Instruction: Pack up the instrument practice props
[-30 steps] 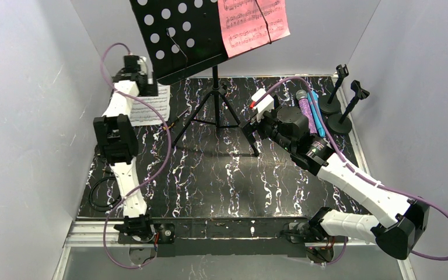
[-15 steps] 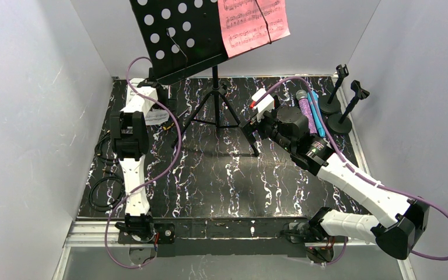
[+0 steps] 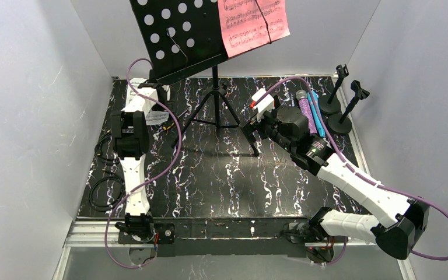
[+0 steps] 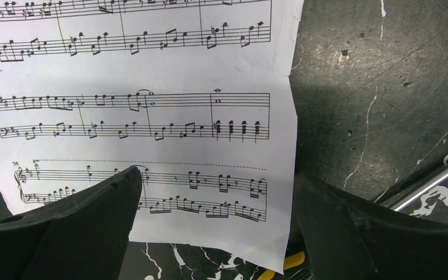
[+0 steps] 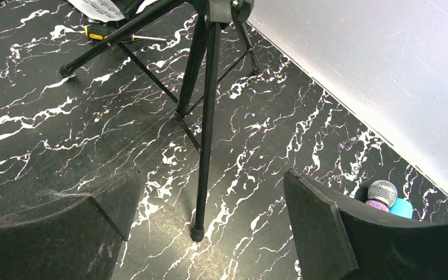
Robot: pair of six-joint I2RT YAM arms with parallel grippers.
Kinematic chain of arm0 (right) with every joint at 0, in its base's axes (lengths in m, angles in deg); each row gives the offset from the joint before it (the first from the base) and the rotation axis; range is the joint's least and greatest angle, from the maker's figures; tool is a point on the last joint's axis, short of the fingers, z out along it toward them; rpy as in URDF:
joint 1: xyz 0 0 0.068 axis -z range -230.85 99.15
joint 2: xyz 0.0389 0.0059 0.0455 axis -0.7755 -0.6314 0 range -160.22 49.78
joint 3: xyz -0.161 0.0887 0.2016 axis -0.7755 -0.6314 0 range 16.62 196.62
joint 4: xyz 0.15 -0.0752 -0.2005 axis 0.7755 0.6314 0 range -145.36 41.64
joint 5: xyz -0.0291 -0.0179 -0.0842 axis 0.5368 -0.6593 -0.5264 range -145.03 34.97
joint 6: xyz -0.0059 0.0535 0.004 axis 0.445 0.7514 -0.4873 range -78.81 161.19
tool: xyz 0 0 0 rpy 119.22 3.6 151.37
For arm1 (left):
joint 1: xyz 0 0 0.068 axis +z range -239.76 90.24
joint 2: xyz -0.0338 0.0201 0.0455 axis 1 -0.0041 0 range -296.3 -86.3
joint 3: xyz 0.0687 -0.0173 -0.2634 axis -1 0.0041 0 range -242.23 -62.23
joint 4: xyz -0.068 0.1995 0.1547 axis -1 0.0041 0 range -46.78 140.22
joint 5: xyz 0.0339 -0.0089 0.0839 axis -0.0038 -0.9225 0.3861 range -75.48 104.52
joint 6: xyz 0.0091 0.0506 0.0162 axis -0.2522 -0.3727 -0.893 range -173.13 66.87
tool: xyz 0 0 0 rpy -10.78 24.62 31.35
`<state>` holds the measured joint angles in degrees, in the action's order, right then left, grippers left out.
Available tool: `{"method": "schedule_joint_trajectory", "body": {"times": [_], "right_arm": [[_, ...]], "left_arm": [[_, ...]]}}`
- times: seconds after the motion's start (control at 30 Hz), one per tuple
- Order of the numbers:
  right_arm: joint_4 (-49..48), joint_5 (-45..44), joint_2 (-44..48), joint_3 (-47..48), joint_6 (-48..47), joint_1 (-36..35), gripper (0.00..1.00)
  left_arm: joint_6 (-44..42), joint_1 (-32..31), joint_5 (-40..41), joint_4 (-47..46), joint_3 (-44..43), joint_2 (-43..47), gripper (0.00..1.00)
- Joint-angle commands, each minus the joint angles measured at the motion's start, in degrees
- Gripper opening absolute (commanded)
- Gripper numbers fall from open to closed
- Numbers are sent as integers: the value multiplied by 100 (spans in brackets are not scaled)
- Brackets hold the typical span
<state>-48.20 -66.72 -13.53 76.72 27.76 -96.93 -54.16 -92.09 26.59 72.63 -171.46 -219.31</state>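
- left arm (image 3: 133,175), seated at the left end of the rail (image 3: 227,228): white moulded link shells; boxy black joint housings (image 3: 129,135) between them; small black base block on the rail
- right arm (image 3: 356,181), seated at the rail's right end: the same white shells; a bulky, rounded black elbow housing (image 3: 405,233) just above the rail
- purple cable (image 3: 179,140) running in loose loops up the left arm from the rail; a second purple cable (image 3: 291,78) along the right arm
- white block with a red mark (image 3: 262,100) on the right arm's end farthest from the rail
- left gripper (image 4: 213,186): matte black, wedge-shaped fingers (image 4: 76,224)
- right gripper (image 5: 210,181): the same black wedge fingers (image 5: 338,233); fine pale lint on one
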Motion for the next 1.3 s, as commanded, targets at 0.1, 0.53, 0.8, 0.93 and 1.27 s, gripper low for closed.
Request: {"method": "schedule_joint_trajectory", "body": {"times": [0.1, 0.53, 0.8, 0.93, 1.27], "right_arm": [[-238, -18, 53, 20, 58, 23, 99], [-324, 57, 64, -53, 69, 27, 99], [-566, 378, -249, -77, 384, 33, 99], [-667, 760, -609, -93, 579, 249, 99], [-1972, 1806, -1602, -189, 805, 820, 90]], "left_arm": [[-76, 63, 348, 205, -86, 77, 98], [226, 162, 234, 282, 77, 319, 98], [667, 162, -370, 197, 631, 1332, 98], [947, 155, -663, 294, 979, 2026, 98], [1615, -130, -1123, 611, 2466, 3831, 97]]}}
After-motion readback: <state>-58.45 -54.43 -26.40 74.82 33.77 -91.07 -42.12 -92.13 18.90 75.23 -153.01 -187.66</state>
